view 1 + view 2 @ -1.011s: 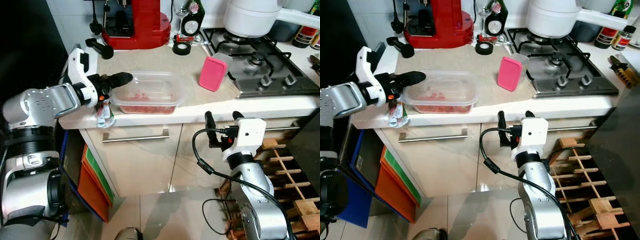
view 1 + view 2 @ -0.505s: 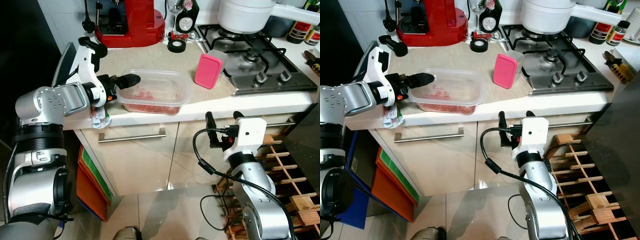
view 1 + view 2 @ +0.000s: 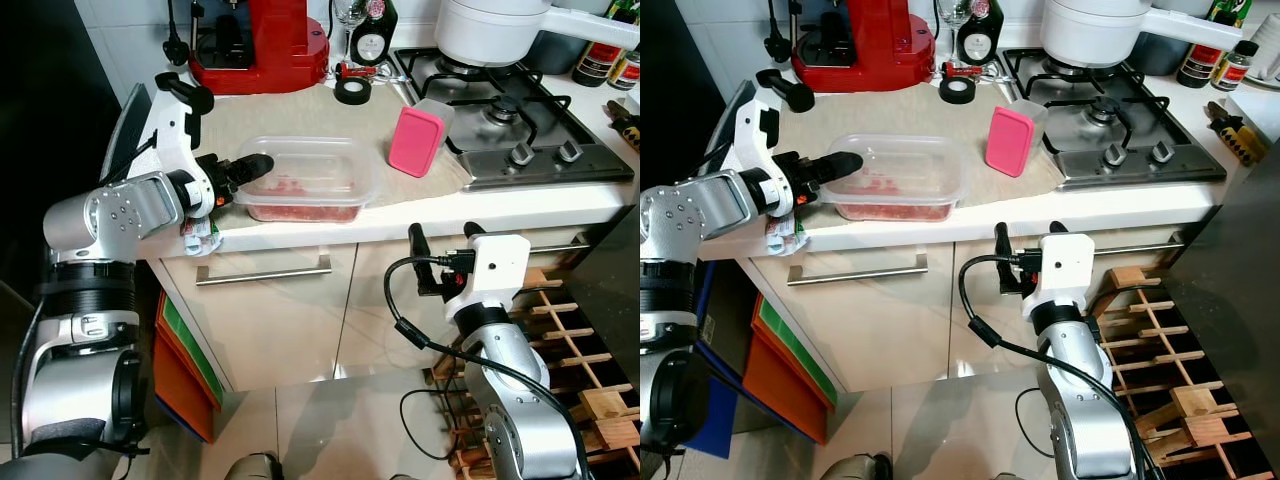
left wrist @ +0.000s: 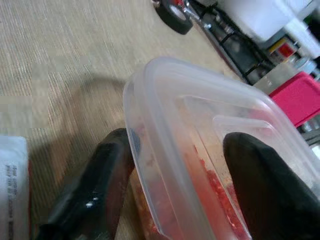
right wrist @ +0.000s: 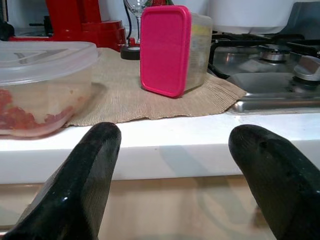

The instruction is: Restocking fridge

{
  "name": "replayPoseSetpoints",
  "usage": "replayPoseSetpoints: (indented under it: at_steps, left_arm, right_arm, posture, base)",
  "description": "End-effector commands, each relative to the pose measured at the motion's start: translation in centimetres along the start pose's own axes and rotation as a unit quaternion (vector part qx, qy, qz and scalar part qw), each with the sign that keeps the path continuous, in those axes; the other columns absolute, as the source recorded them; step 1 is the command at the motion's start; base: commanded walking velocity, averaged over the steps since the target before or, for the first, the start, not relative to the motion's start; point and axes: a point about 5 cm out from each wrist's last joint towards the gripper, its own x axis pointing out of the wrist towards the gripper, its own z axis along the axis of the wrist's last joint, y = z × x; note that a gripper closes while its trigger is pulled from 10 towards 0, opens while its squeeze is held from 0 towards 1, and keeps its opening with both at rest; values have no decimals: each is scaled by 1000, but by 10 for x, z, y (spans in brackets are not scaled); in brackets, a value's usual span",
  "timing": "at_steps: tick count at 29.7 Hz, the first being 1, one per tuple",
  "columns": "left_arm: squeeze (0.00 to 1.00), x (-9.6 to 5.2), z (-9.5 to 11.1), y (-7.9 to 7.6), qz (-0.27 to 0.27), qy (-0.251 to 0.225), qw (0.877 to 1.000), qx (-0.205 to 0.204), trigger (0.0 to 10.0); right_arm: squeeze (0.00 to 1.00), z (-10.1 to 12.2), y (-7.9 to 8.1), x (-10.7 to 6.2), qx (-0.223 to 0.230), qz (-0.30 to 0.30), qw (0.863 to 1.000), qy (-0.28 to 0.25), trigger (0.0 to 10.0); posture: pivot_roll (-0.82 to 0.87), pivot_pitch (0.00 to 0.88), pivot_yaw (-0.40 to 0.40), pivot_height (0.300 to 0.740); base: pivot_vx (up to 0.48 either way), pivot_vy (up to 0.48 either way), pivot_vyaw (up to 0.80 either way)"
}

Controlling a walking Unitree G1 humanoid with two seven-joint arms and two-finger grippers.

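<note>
1. Hanging nearest, below the counter edge and in front of the cabinet doors (image 3: 300, 300): right gripper (image 3: 440, 240), fingers spread wide with nothing between them, pointing up toward the white countertop (image 3: 520, 212).
2. Reaching in over the counter's left end: left gripper (image 3: 240, 170), fingers parted and straddling the near-left corner of the clear plastic container (image 3: 310, 180); in the left wrist view, one black finger (image 4: 95, 190) lying against the outside wall and the other (image 4: 265, 185) resting on the lid, though whether squeezing or merely touching cannot be told.
3. Sitting on the beige woven mat (image 3: 300, 115), near the front edge: that container, lid on, holding red chopped food.
4. Dangling over the counter edge just under the left gripper: a small printed packet (image 3: 200, 238).
5. Standing on edge farther right on the mat, beside the gas hob (image 3: 520, 130): a small tub with a pink lid (image 3: 415, 142).
6. Lining the back: black tape roll (image 3: 353, 92), red machine (image 3: 262, 45), white pot (image 3: 500, 30) on a burner.
</note>
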Motion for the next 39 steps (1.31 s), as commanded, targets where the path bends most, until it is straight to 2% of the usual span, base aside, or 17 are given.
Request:
replayPoseSetpoints:
  at_steps: [1,4,6,10,17,26,28,29,32,33,34,35,36,37,38,39]
  left_arm:
    - [0,-2,-2,2,-4,-19,1000,-16,0]
    - [0,-1,1,-1,-13,-52,998,-44,0]
    - [0,1,6,-3,-23,-93,992,-86,0]
    - [0,0,10,-5,-34,-120,987,-102,0]
    - [0,-3,13,-7,-33,-131,986,-95,0]
    - [0,-14,39,-8,-29,-187,979,-78,0]
    - [0,-19,50,-10,-29,-219,972,-78,0]
    - [0,-19,50,-10,-29,-219,972,-78,0]
    - [0,-24,64,-21,-52,-249,964,-72,0]
    - [0,-24,68,-28,-62,-250,965,-55,0]
    - [0,-24,68,-28,-62,-250,965,-55,0]
    - [0,-25,70,-37,-73,-246,966,-24,0]
    - [0,-25,70,-37,-73,-246,966,-24,0]
    - [0,-23,67,-42,-52,-224,972,53,2941]
    - [0,-23,67,-42,-52,-224,972,53,2941]
    - [455,-24,58,-41,-21,-199,970,142,10000]
  right_arm:
    - [0,-1,1,-1,-1,3,1000,6,10000]
    - [0,-2,1,0,-1,3,1000,10,10000]
    - [0,-2,1,-1,-2,4,1000,11,10000]
    - [0,-3,0,0,-4,4,1000,13,10000]
    - [0,-3,0,0,-5,5,1000,14,10000]
    - [0,-5,1,1,-5,5,1000,16,10000]
    - [0,-5,1,2,-4,5,1000,16,10000]
    - [0,-5,1,2,-4,5,1000,16,10000]
    - [0,-5,0,3,-3,4,1000,15,10000]
    - [0,-4,0,4,-2,3,1000,14,10000]
    - [0,-4,0,4,-2,3,1000,14,10000]
    - [0,-5,0,6,-1,4,1000,14,10000]
    - [0,-5,0,6,-1,4,1000,14,10000]
    - [0,-5,1,7,-1,6,1000,13,10000]
    - [0,-5,1,7,-1,6,1000,13,10000]
    - [0,-5,1,8,-4,9,1000,12,10000]
  posture:
    - [7,99,9,740]
    - [6,99,8,740]
    - [3,99,7,740]
    - [2,98,5,740]
    - [5,99,5,740]
    - [11,97,6,740]
    - [13,96,6,740]
    - [13,96,6,740]
    - [17,90,3,740]
    - [19,88,2,740]
    - [19,88,2,740]
    - [22,82,0,740]
    - [22,82,0,740]
    - [23,78,0,740]
    - [23,78,0,740]
    - [25,61,4,740]
  base:
    - [0,0,0]
    - [0,0,0]
    - [0,0,0]
    - [0,0,0]
    - [0,0,0]
    - [0,0,0]
    - [0,0,0]
    - [0,0,0]
    - [0,0,0]
    - [0,0,0]
    - [0,0,0]
    - [0,0,0]
    - [0,0,0]
    - [0,0,0]
    - [0,0,0]
    - [0,0,0]
